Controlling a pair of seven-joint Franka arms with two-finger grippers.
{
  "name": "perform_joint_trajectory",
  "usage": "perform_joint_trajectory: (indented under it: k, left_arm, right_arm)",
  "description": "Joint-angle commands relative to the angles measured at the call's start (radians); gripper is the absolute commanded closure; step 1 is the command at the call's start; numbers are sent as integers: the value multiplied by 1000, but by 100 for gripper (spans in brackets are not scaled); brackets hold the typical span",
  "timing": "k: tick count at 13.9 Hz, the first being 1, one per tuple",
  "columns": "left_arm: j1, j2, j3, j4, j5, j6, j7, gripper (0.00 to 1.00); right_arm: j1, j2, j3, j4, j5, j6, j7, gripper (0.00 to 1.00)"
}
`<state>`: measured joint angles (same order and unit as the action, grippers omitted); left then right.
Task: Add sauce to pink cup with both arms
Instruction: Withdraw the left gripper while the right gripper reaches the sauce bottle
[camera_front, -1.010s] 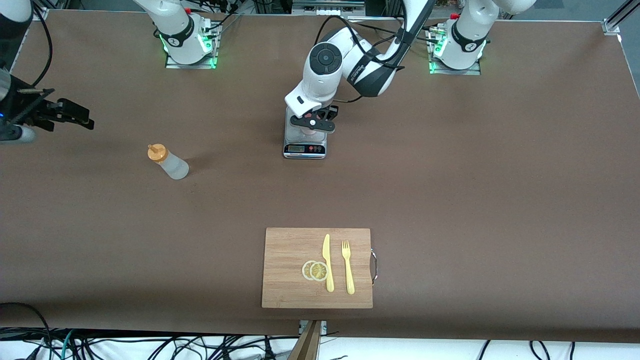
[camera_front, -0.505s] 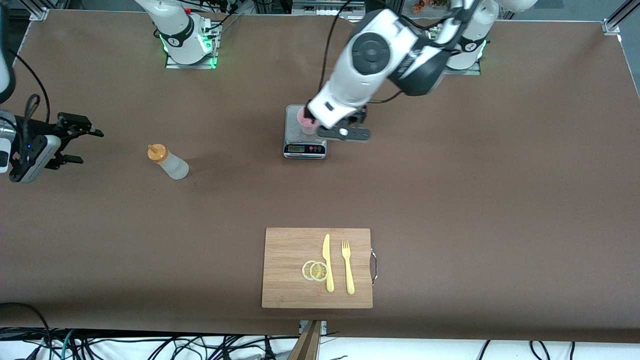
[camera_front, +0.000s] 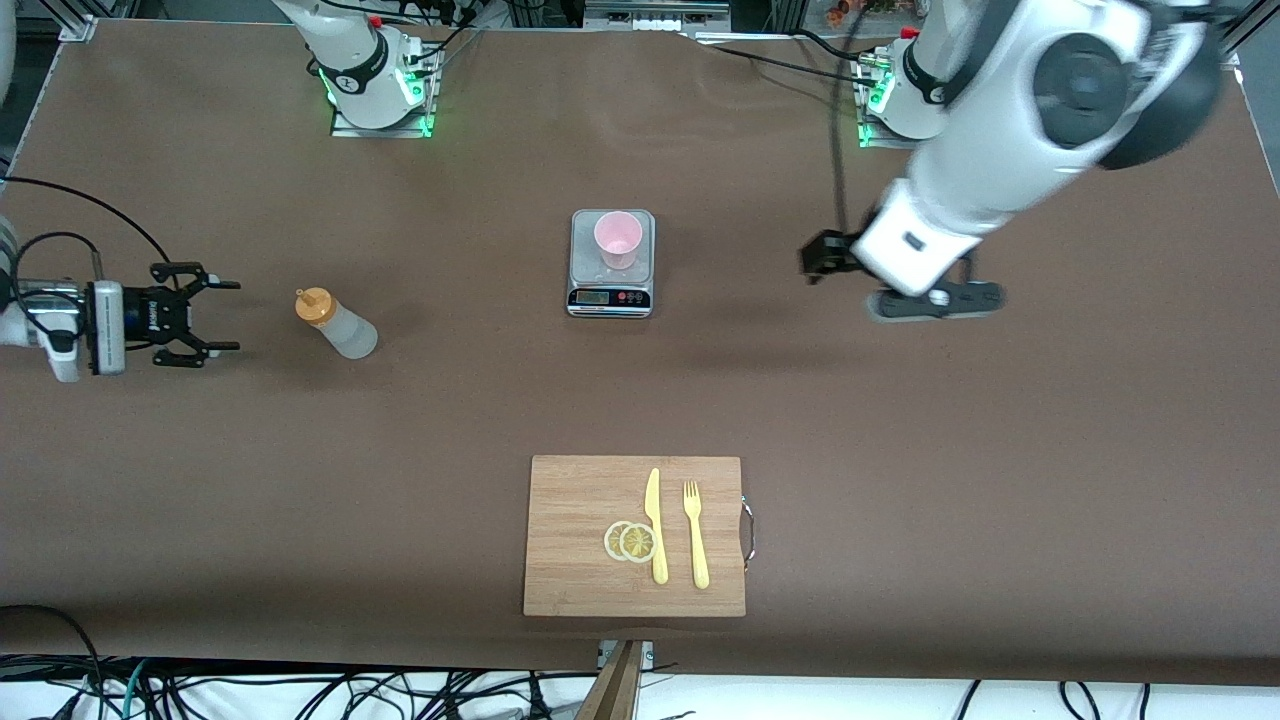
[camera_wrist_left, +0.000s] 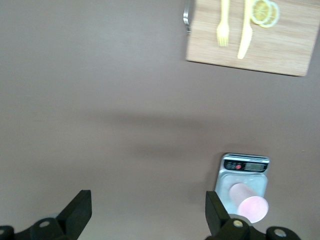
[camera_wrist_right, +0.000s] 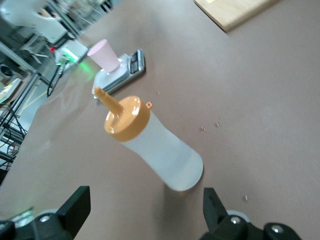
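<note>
Front view has the full layout: pink cup (camera_front: 618, 238) upright on the kitchen scale (camera_front: 611, 263) mid-table, sauce bottle (camera_front: 336, 324) standing toward the right arm's end of the table, a bit nearer the front camera than the scale, and a bamboo cutting board (camera_front: 634, 535) near the camera edge with a yellow plastic knife (camera_front: 655, 525), yellow fork (camera_front: 695, 535) and two lemon slices (camera_front: 630, 541) on it. Right wrist view adds what the front one doesn't: the bottle's orange nozzle cap (camera_wrist_right: 125, 116) up close, frosted body, a few crumbs on the brown tabletop (camera_wrist_right: 260, 95), cup and scale visible past it. Left wrist view looks straight down: scale readout side, cup, board with cutlery. Right gripper (camera_front: 196, 317) is low over the table, fingers spread wide, empty, pointing at the bottle; the bottle sits just off its fingertips, not touching, not between them. Left gripper (camera_front: 935, 300) is up over bare table toward the left arm's end, fingers released, holding nothing, well apart from cup and scale.
</note>
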<state>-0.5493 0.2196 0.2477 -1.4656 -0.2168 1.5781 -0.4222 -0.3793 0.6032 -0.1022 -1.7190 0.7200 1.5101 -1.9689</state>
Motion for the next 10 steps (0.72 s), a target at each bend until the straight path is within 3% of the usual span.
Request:
perform_joint_trajectory:
  k: [1,5,10]
  left_arm:
    - [138,-15,-18,59,17,-116,158,0]
    - [261,-72,-24,59,141,-199,359,0]
    - [439,-78,-110,51,177,-233,502,0]
  right_arm:
    - [-9,81,15,22,93,-34,-231,0]
    - [-23,193,25,22,208,-90,-448,0]
    - [-20,254,91,19,219,-111,-545,0]
